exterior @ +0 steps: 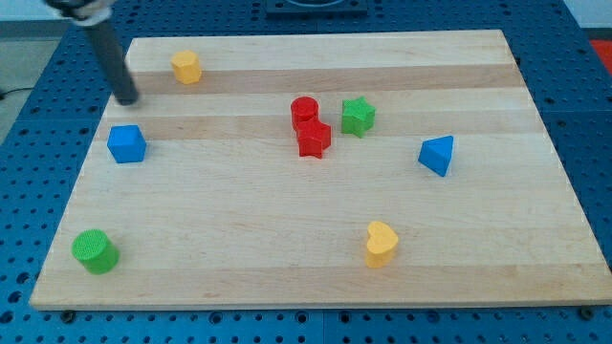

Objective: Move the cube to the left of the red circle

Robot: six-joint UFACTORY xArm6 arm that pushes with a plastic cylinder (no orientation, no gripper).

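The blue cube (126, 144) sits near the board's left edge. The red circle, a red cylinder (304, 110), stands near the board's middle, touching a red star (314, 139) just below it. My tip (128, 98) is at the upper left, a short way above the blue cube and apart from it. The dark rod slants up to the view's top left.
A yellow hexagon block (186, 67) lies at the upper left, right of my tip. A green star (358, 116) is right of the red cylinder. A blue triangle block (437, 155), a yellow heart (381, 243) and a green cylinder (96, 251) lie elsewhere on the wooden board (287, 268).
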